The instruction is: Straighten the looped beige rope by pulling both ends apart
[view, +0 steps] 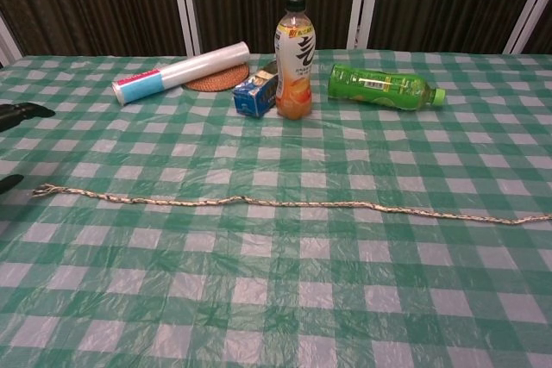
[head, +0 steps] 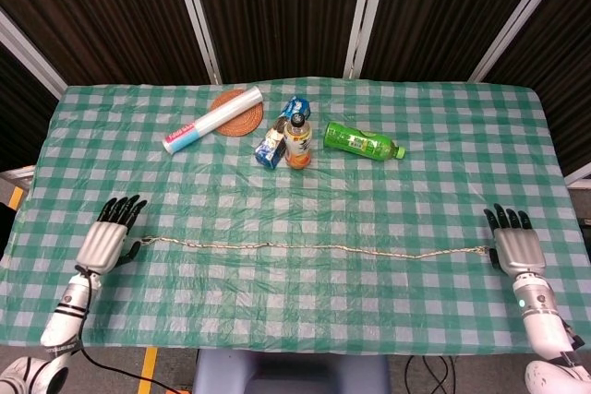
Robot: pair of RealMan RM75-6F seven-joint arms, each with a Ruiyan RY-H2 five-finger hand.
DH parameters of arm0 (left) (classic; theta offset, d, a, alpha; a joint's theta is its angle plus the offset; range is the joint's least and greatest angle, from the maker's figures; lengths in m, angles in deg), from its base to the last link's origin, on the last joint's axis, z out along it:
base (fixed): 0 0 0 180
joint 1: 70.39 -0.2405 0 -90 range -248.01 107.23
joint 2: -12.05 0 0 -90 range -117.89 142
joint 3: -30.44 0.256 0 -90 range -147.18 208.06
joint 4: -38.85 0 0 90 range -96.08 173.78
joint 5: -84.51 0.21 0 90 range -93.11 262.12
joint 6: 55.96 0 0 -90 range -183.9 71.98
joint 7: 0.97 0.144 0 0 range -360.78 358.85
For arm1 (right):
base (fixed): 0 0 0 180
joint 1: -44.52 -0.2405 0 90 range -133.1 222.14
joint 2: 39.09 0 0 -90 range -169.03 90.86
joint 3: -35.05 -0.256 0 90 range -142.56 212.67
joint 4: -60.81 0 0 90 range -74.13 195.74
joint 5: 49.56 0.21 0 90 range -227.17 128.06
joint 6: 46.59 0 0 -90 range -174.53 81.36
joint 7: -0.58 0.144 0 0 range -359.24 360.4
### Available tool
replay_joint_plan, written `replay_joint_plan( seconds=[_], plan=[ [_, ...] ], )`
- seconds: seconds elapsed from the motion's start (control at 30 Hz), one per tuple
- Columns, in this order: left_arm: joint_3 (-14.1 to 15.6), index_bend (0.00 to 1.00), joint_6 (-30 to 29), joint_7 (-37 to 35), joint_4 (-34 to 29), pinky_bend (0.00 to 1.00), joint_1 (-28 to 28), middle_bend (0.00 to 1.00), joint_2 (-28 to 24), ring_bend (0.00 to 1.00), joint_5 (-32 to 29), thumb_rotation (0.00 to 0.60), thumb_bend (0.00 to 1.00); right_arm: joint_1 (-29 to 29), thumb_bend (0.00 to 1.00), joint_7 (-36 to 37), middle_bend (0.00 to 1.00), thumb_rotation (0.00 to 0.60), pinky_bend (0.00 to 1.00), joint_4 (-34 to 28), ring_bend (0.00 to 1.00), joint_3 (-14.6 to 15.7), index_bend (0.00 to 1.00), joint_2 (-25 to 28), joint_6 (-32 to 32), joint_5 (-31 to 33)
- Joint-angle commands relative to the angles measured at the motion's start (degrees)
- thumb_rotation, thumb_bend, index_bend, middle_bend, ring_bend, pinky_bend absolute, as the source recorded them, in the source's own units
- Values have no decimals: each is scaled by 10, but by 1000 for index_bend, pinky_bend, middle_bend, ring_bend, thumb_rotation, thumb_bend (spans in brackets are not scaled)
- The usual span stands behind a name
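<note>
Head view: thin braided beige rope [head: 314, 248] slightly wavy on crinkled checked tablecloth [head: 305, 182].

This reads as a robot test booth or lab set up for recording, not a home; the bench [head: 434, 163] is draped in a thin, wrinkled green-and-white checked plastic cloth and stands alone, with dark pleated curtains [head: 277, 6] hung between white metal frame posts [head: 199, 16] closing it in behind; bare grey floor with a yellow marking strip [head: 148, 362] and loose black cables [head: 439, 371] shows under the front edge; a silver-and-black robot hand [head: 109, 239] on a jointed arm rests at each end of the bench, the other robot hand [head: 515, 244] opposite; household goods sit in a staged cluster at the back.
</note>
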Motion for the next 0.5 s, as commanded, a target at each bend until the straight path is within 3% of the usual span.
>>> replay_joint_plan(
  seconds=[0.03,0.23,0.4,0.5],
  plan=[
    [4,0,-63,-58,-71,72,-33,0,-63,0,20,600,414,38,483,43,0,600,0,-63,0,2,1,44,-77,-52],
    [27,0,-156,-45,-159,69,-98,0,-131,0,41,600,412,109,426,84,0,600,0,-135,0,28,0,89,-228,-157],
    [57,0,-196,32,-262,57,-152,0,-189,0,41,600,412,164,406,88,0,600,0,-164,0,54,0,98,-331,-232],
    [65,0,-213,67,-289,56,-168,0,-201,0,51,600,413,184,362,88,0,600,0,-158,0,71,0,89,-342,-249]
  ],
)
